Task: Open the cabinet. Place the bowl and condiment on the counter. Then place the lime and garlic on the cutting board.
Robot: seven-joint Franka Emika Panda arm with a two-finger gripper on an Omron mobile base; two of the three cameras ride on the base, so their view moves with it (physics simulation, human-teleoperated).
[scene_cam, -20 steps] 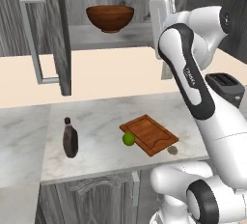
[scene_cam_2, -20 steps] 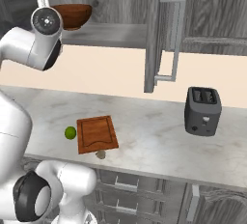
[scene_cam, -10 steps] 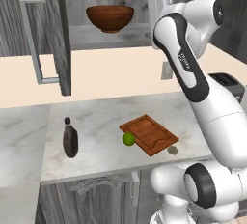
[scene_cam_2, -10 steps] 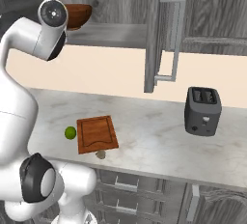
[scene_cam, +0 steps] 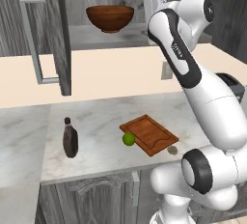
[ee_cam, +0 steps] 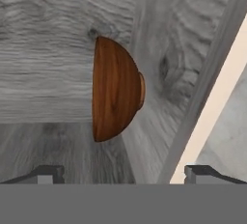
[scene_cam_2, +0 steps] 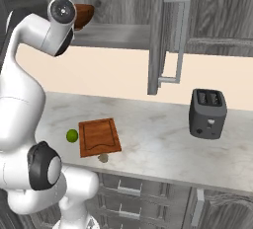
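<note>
Right now my gripper is spread wide and holds nothing, raised to shelf height in the open cabinet. The bowl lies straight ahead of my fingertips, centred between them and well apart from them. It sits on the cabinet shelf. Below the cabinet, on the counter, the condiment stands upright, the lime touches the board's edge, and the garlic lies just beside the board's near corner.
</note>
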